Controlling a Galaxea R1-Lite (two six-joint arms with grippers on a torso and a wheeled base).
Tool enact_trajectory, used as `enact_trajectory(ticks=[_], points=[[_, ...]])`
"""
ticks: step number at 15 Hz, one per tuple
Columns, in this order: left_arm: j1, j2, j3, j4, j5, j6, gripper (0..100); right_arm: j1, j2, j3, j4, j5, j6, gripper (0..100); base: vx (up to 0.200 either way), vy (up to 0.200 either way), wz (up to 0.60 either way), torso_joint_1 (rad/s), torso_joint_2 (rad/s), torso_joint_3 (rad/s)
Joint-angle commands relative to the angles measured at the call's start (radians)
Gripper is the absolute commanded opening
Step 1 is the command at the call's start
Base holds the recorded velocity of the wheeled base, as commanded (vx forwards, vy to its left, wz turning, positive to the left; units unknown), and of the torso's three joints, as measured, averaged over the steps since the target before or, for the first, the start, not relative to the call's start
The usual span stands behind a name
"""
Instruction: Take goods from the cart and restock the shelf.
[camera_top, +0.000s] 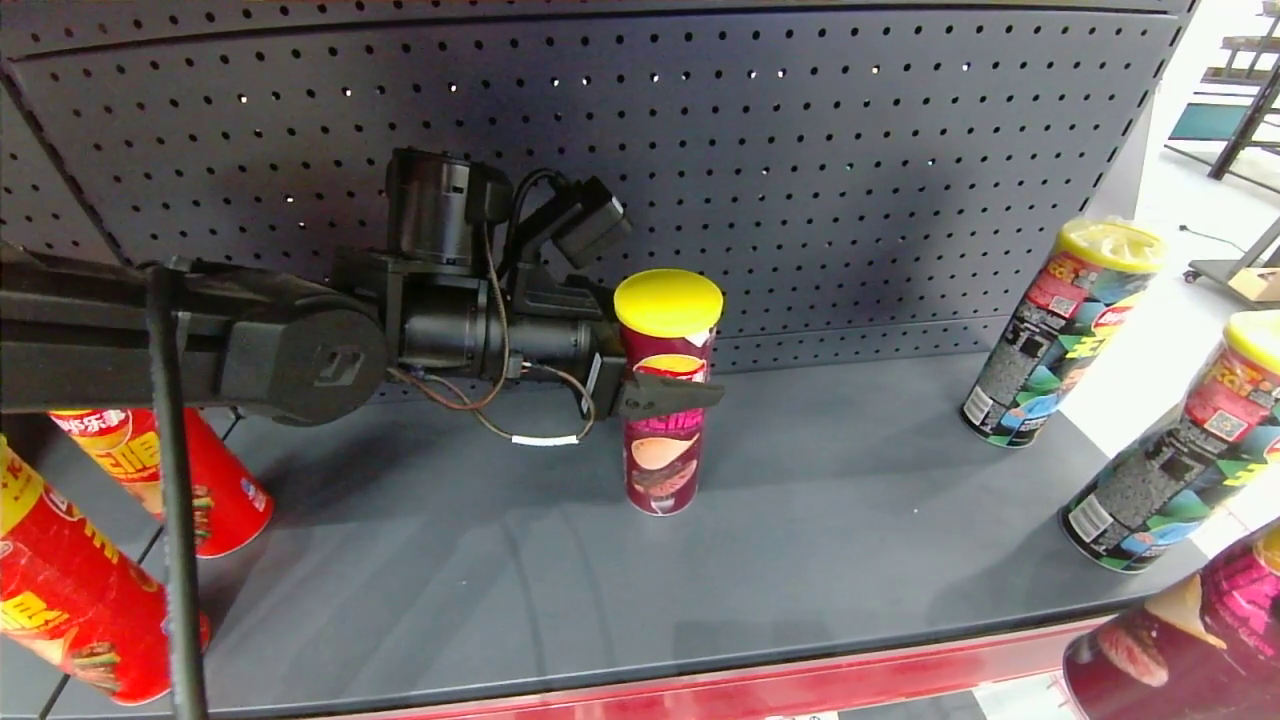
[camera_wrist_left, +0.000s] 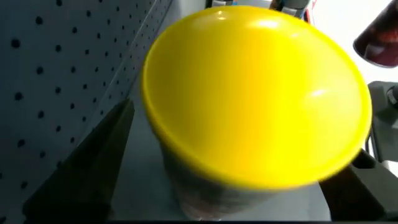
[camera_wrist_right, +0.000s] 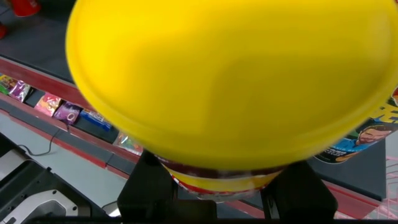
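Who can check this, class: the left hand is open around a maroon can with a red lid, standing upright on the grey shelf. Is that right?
Not quite: the lid is yellow, not red, as the head view shows. The rest holds: the left hand is open around the maroon can, standing upright on the grey shelf.

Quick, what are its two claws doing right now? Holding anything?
Left gripper: open around the maroon can, which stands on the shelf.
Right gripper: closed on a yellow-lidded can.
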Motion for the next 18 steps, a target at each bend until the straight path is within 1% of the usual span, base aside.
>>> enact_trajectory(ticks=[1, 2, 3, 7, 8, 10, 11, 13, 14, 15, 16, 18], points=[[0.0, 0.014, -0.005, -0.004, 0.008, -0.001, 100, -0.001, 0.0, 0.0, 0.001, 0.001, 0.0, 0, 0.0, 0.0, 0.0, 0.0, 0.0, 0.0], [-0.001, 0.016, -0.003, -0.006, 0.008, 0.001, 100, -0.001, -0.001, 0.0, 0.001, 0.001, 0.0, 0, 0.0, 0.0, 0.0, 0.0, 0.0, 0.0], [-0.003, 0.019, -0.008, -0.006, 0.01, -0.001, 0, -0.001, -0.001, 0.002, 0.001, 0.001, 0.0, 0, 0.0, 0.0, 0.0, 0.0, 0.0, 0.0], [-0.003, 0.014, -0.003, -0.003, 0.004, -0.007, 0, -0.001, -0.001, 0.002, 0.004, 0.001, 0.0, 0, 0.0, 0.0, 0.0, 0.0, 0.0, 0.0], [-0.009, 0.002, 0.011, 0.0, 0.004, -0.007, 0, -0.001, -0.001, 0.002, 0.003, 0.001, 0.0, 0, 0.0, 0.0, 0.0, 0.0, 0.0, 0.0], [-0.018, -0.044, 0.067, 0.0, 0.004, -0.009, 0, -0.001, -0.001, 0.002, 0.003, 0.001, 0.0, 0, 0.0, 0.0, 0.0, 0.0, 0.0, 0.0], [-0.036, -0.095, 0.132, -0.001, 0.008, -0.024, 0, -0.001, 0.0, -0.001, 0.001, 0.001, 0.0, 0, 0.0, 0.0, 0.0, 0.0, 0.0, 0.0], [-0.069, -0.184, 0.213, -0.004, 0.018, -0.093, 0, -0.001, 0.005, -0.01, 0.001, 0.002, 0.0, 0, 0.0, 0.0, 0.0, 0.0, 0.0, 0.0], [-0.078, -0.216, 0.247, -0.006, 0.025, -0.111, 0, -0.001, 0.006, -0.01, 0.001, 0.004, 0.0, 0, 0.0, 0.0, 0.0, 0.0, 0.0, 0.0], [-0.078, -0.225, 0.264, -0.008, 0.027, -0.111, 0, -0.001, 0.006, -0.01, 0.001, 0.004, 0.0, 0, 0.0, 0.0, 0.0, 0.0, 0.0, 0.0], [-0.078, -0.248, 0.314, -0.031, 0.031, -0.111, 0, -0.001, 0.009, -0.01, 0.0, 0.007, 0.0, 0, 0.0, 0.0, 0.0, 0.0, 0.0, 0.0], [-0.079, -0.27, 0.411, -0.11, 0.031, -0.113, 0, -0.001, 0.02, -0.012, -0.002, 0.008, 0.0, 0, 0.0, 0.0, 0.0, 0.0, 0.0, 0.0]])
